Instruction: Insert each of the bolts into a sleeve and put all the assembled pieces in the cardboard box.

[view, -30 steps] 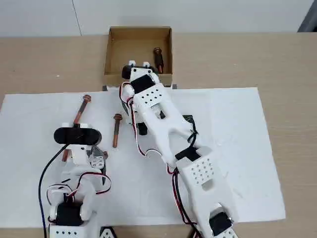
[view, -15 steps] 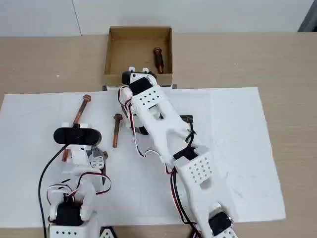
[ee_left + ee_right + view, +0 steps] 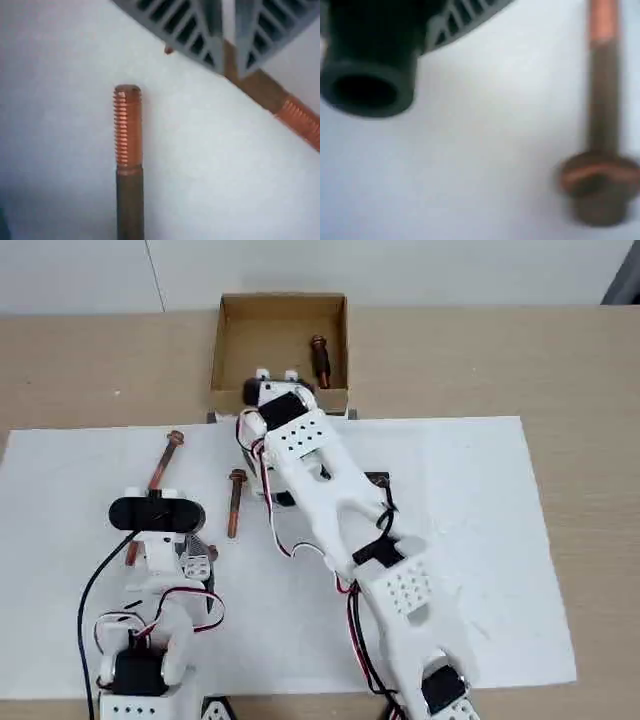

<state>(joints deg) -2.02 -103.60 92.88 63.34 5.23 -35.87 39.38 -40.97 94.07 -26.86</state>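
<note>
one bolt (image 3: 320, 358) in cardboard box (image 3: 265, 335)

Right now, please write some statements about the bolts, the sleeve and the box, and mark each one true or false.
1. The cardboard box is empty. False: a boxed bolt lies in it.
2. The right gripper holds a black sleeve. True.
3. The left gripper has open jaws with nothing between them. False: they are shut on a gripped bolt.
4. A second bolt lies loose on the white sheet. True.
</note>
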